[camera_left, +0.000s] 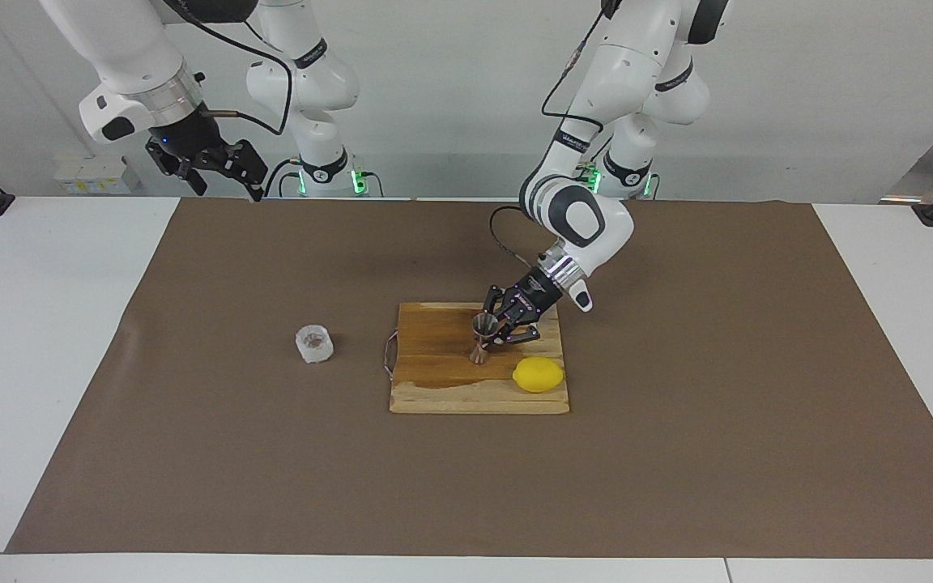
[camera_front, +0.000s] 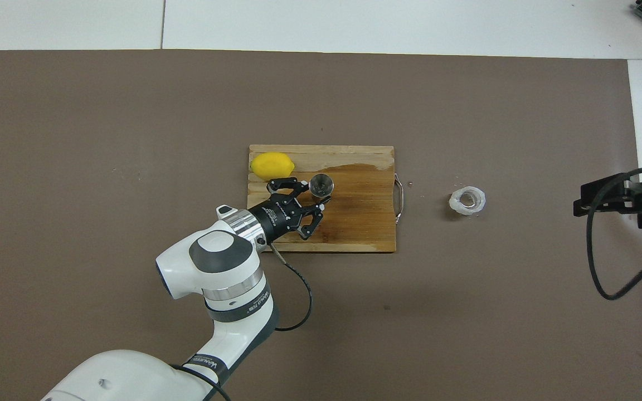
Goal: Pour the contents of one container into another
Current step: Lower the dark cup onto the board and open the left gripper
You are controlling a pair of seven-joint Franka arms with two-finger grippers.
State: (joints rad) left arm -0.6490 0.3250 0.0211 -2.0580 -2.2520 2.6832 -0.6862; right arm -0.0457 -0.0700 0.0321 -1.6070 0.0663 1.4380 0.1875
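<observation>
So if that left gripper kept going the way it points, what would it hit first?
Probably the small shiny steel jigger, standing on the wooden cutting board right at the left gripper fingertips; whether they touch is unclear.

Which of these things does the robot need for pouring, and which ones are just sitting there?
Needed for the pouring:
- glass cup, on the brown mat toward the right arm's end
- steel jigger, standing on the board
- left gripper, at the jigger

Just lying about:
- lemon, on the board
- cutting board, wet in patches
- right gripper, waiting up in the air, open
</observation>
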